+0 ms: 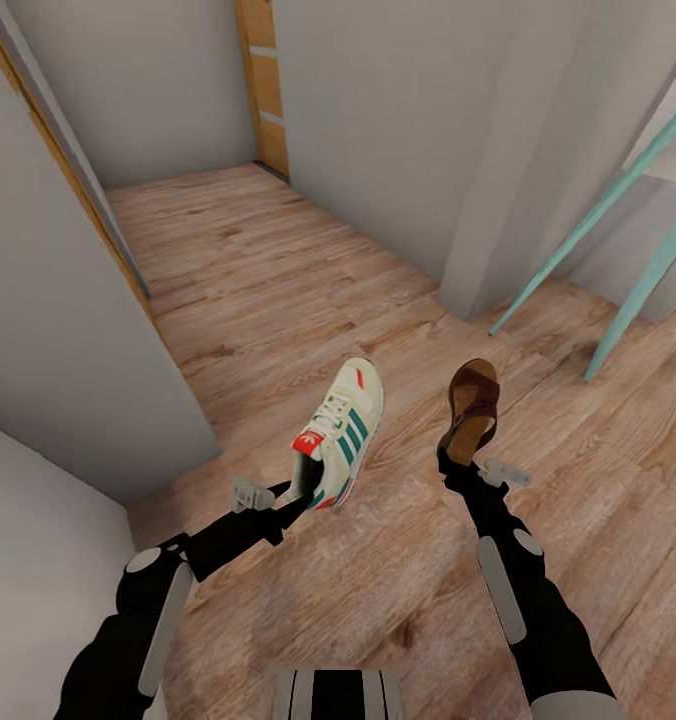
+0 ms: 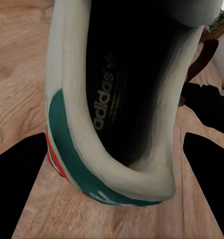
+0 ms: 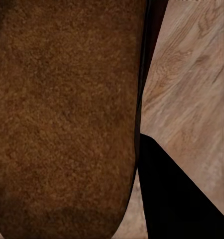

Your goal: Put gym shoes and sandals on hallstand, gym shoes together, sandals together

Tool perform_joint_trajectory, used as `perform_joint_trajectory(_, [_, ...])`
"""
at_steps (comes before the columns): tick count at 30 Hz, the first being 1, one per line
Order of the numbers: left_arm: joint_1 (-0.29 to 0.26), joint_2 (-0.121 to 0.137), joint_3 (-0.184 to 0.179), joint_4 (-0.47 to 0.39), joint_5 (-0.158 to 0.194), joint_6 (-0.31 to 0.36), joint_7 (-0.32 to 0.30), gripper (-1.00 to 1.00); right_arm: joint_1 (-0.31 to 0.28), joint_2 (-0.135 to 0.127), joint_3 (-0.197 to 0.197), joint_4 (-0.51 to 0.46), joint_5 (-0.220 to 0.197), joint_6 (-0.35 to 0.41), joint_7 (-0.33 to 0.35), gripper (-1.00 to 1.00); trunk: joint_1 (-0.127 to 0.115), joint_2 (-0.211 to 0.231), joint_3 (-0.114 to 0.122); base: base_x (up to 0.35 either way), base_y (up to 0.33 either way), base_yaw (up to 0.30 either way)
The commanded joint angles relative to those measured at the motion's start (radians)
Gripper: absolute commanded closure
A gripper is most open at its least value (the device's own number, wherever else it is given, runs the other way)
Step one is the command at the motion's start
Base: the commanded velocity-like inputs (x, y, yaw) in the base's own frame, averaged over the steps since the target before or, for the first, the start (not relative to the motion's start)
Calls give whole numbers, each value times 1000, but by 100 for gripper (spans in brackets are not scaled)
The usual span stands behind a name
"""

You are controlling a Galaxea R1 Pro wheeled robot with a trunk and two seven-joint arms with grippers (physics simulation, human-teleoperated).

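my left gripper [image 1: 296, 492] is pinched on the heel rim of a gym shoe [image 1: 342, 430], held up over the corridor floor [image 1: 278, 290]; my right gripper [image 1: 448, 462] is clamped on the heel end of a sandal [image 1: 473, 408]. both look light, the shoe's collar soft enough to give, the sandal's footbed [image 3: 62, 114] stiffer, so i judge heel grips sound. open planks ahead; grey walls [image 1: 68, 330] crowd the left, teal legs [image 1: 618, 250] the right.
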Motion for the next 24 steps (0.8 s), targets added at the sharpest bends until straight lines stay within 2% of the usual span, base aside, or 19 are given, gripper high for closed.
perform_joint_trajectory(1, [0,-1,2,-1,5,9,-4,100,0,0,0,-1,-12,5,-4,100,0,0,-1,-99,-278,0])
perform_joint_trajectory(14, [0,-1,2,-1,4,9,-4,100,0,0,0,-1,-12,5,-4,100,0,0,-1,-107,-281,0])
perform_joint_trajectory(24, [0,-1,29,-1,7,9,-6,100,0,0,0,-1,-12,5,-4,100,0,0,-1,-315,-39,0])
